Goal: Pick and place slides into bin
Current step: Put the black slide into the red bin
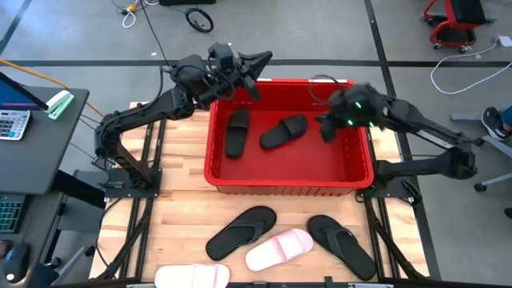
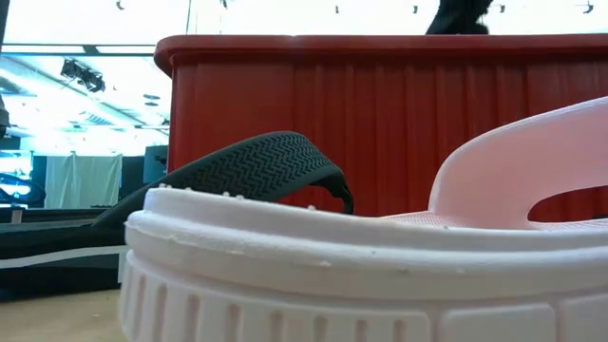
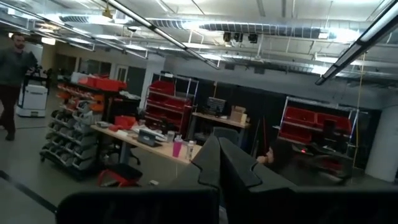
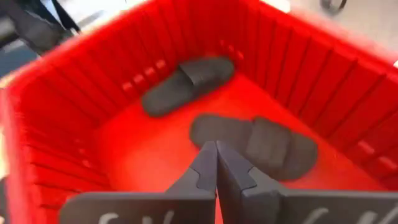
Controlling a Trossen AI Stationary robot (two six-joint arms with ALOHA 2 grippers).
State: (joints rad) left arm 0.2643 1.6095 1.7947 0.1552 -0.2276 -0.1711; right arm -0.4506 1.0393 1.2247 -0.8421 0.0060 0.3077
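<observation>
Inside the red bin, upper centre, I see two black slides.
My right gripper hovers over them, fingers closed and empty; left gripper likewise closed; four slides lie lower frame.

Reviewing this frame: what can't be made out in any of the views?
- White slide: high view, cut off by the bottom edge.
- Bin interior: low view, hidden by its own red wall and the pale slide filling the foreground.
- Right pincer: high view, motion-blurred over the bin; in the right wrist view its fingers meet, empty.
- Table and slides: left wrist view, absent; the shut left pincer faces the room.
</observation>
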